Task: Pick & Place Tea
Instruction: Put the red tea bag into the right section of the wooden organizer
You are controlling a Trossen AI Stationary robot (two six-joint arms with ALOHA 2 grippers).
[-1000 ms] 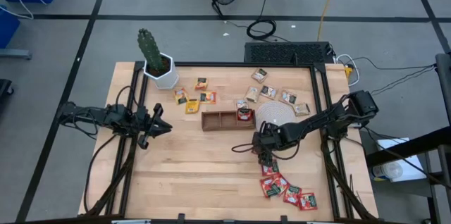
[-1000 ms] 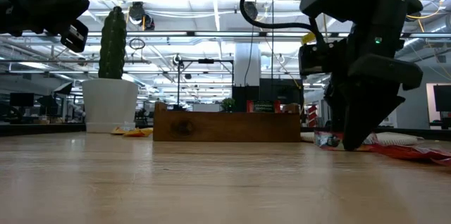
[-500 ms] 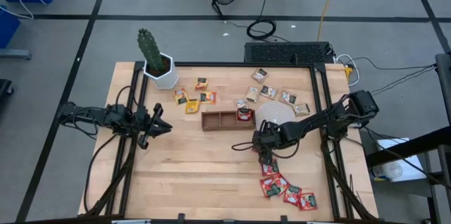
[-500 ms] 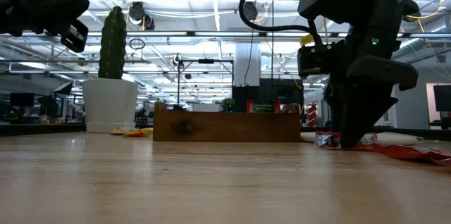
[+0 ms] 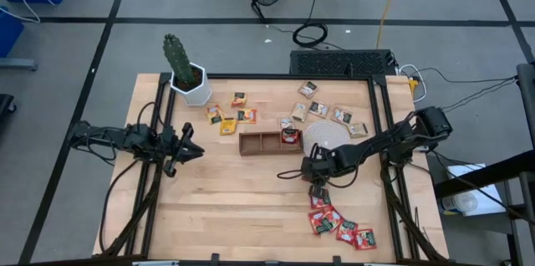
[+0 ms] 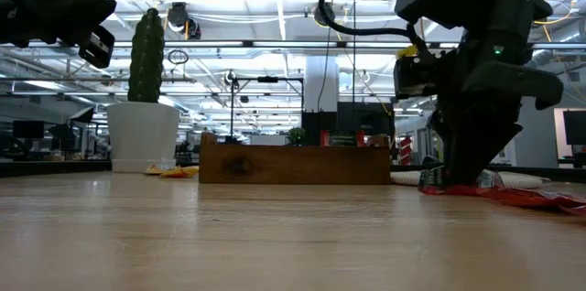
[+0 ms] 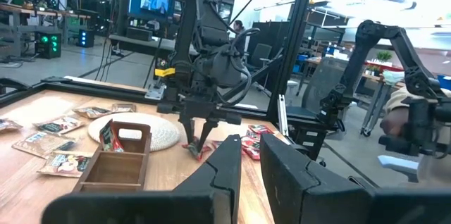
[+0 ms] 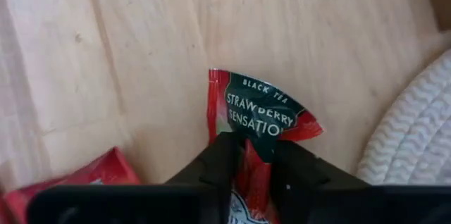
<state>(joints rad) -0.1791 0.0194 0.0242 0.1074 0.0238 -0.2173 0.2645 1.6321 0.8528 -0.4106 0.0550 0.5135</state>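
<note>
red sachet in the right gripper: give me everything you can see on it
The red sachet is a small flat packet, foil-like, with a dark green label reading "BLACK TEA STRAWBERRY SENSATION". The right gripper is shut on its lower part; the upper edge sticks out past the fingertips, a little crumpled and curled. In the left wrist view it hangs from the gripper, low over the wooden table, beside the round woven disc. Whether it touches the table is unclear.

Red tea sachet (image 8: 262, 115) reads "BLACK TEA STRAWBERRY SENSATION".
</note>
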